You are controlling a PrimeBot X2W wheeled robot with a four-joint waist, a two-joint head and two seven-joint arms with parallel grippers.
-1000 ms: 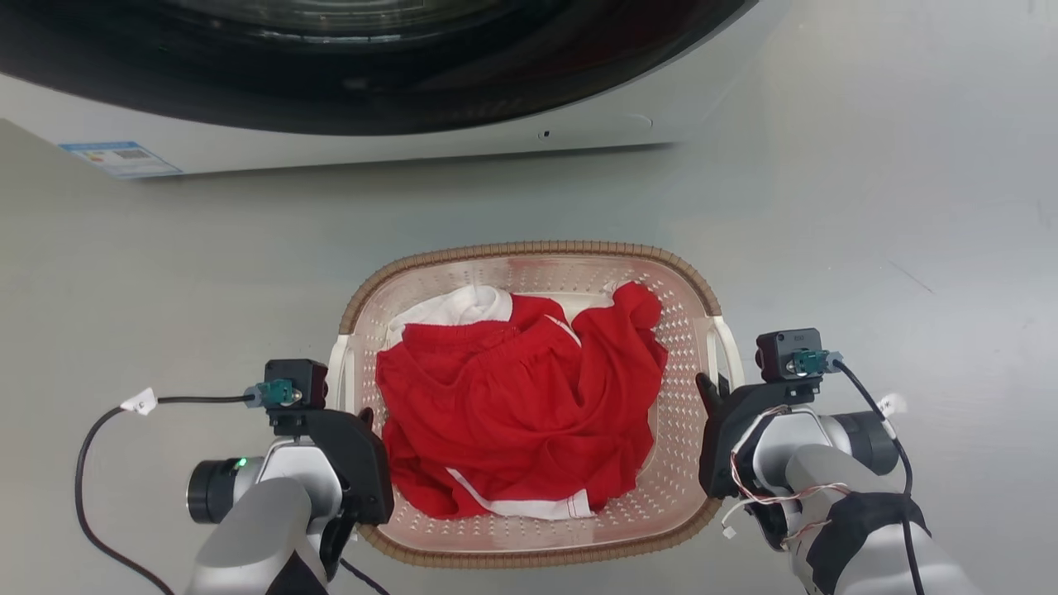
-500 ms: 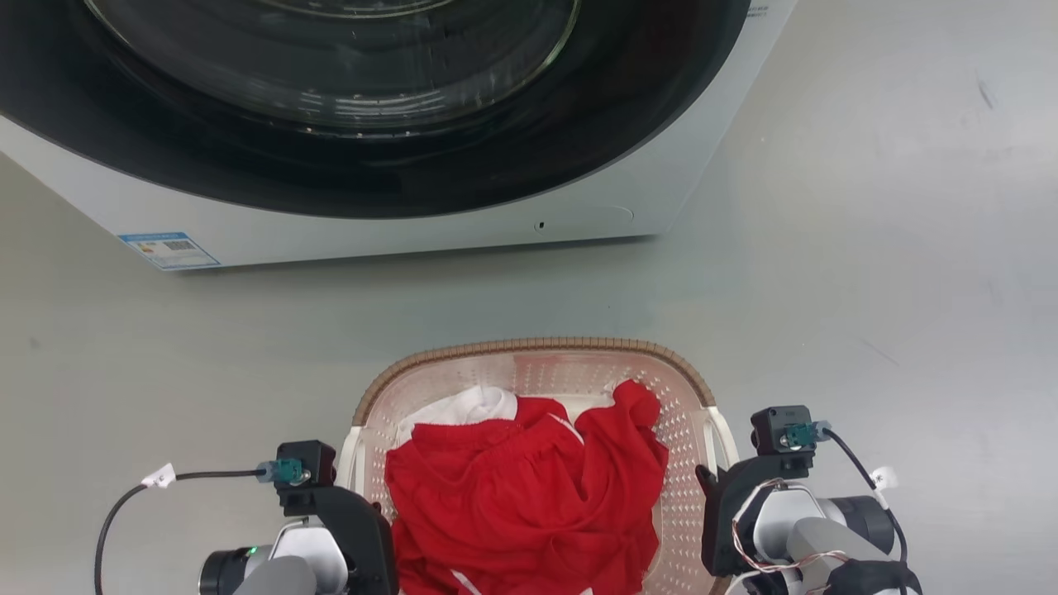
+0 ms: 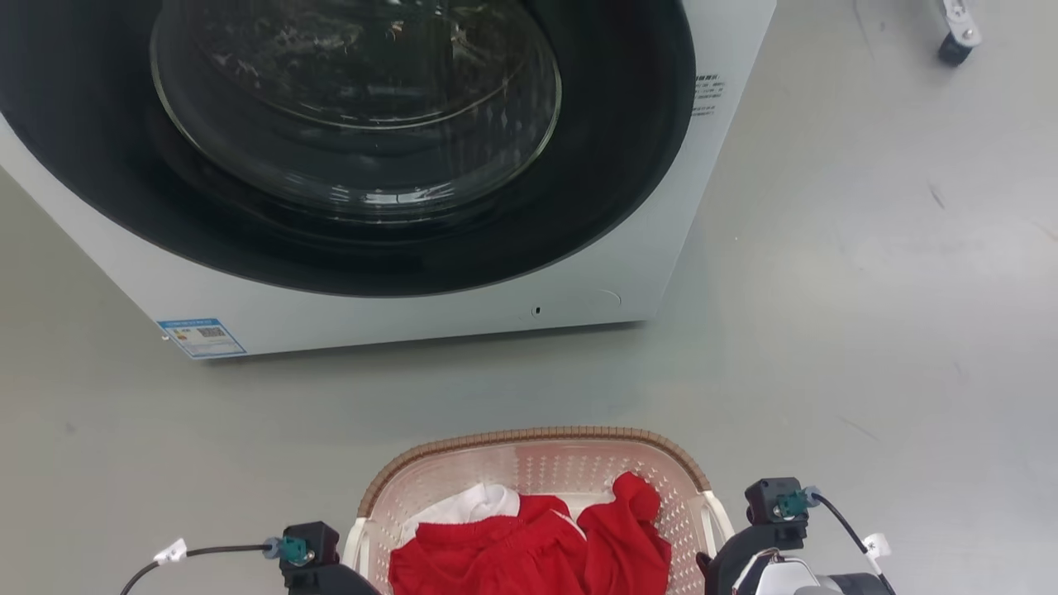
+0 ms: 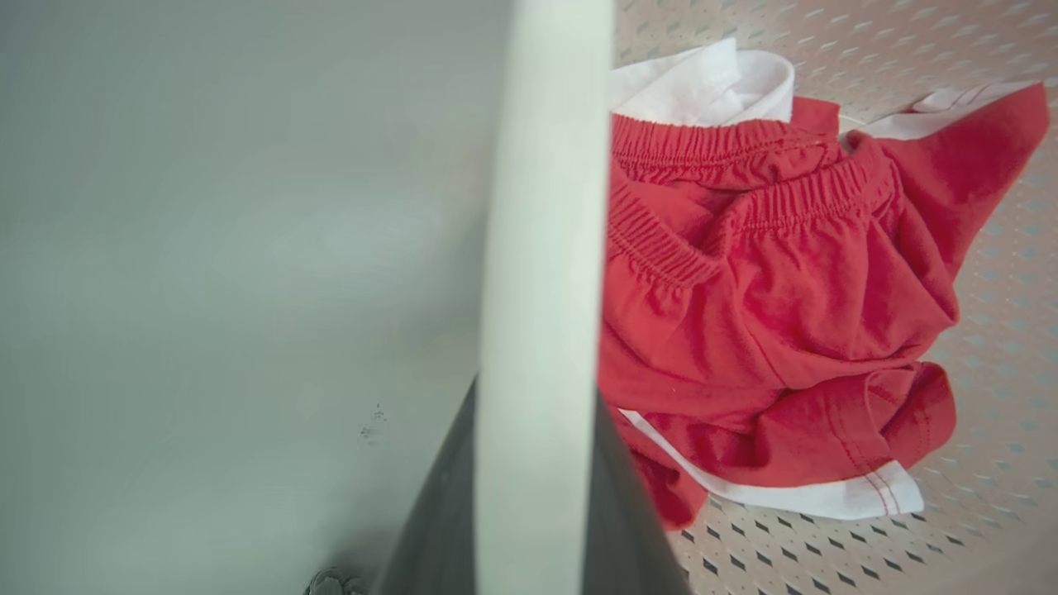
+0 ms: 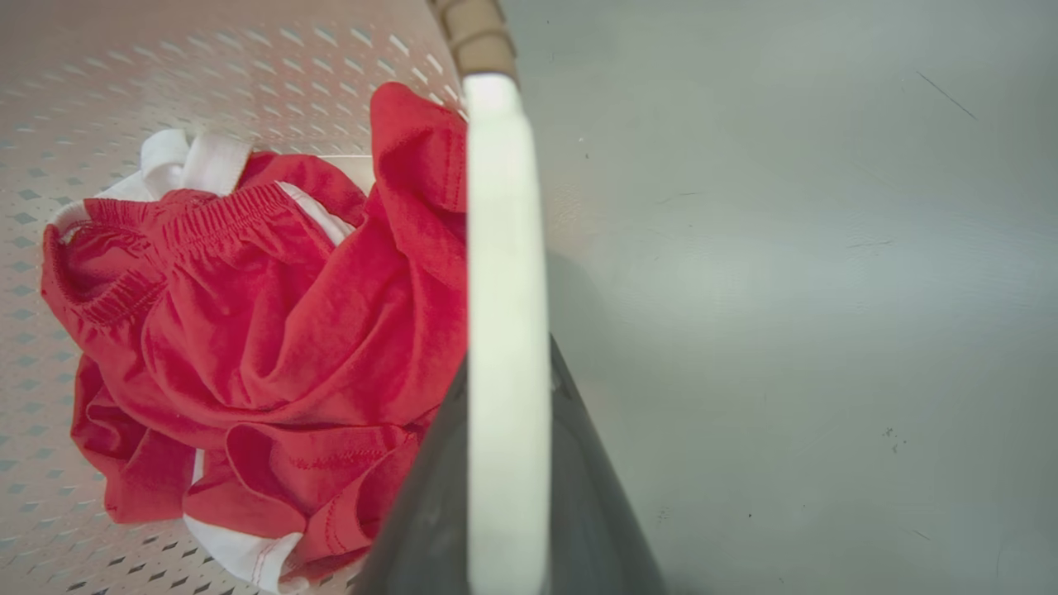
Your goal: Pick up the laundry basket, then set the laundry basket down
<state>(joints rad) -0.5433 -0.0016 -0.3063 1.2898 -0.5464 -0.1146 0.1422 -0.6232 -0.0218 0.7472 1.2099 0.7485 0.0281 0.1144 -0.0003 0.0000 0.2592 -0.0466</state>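
Left gripper [image 4: 537,392]: pressed onto the white left side handle [image 4: 541,207]. One dark finger [image 4: 430,529] lies on the handle's outer face and the other on the face toward the basket's inside.
Right gripper [image 5: 508,355]: pinching the white right side handle [image 5: 504,207] the same way, with a dark finger [image 5: 603,512] on each face.
Arm pose: both wrists sit low at the basket's two sides, with the fingers running along the handles. A black wrist camera block [image 3: 777,502] rises just outside the basket's right side.
Task thing: the small pale pink perforated plastic laundry basket [image 3: 537,435], with a brown woven-look rim, is held between the two grippers.
Contents: crumpled red shorts [image 3: 529,554] lie in the basket, with a white garment [image 3: 463,504] at their far left.
Beyond: a white front-loading washer [image 3: 678,207] with a dark round glass door [image 3: 355,107] stands well past the basket's far rim.
Below: grey floor [image 3: 868,330]. The basket's base is lifted off it.
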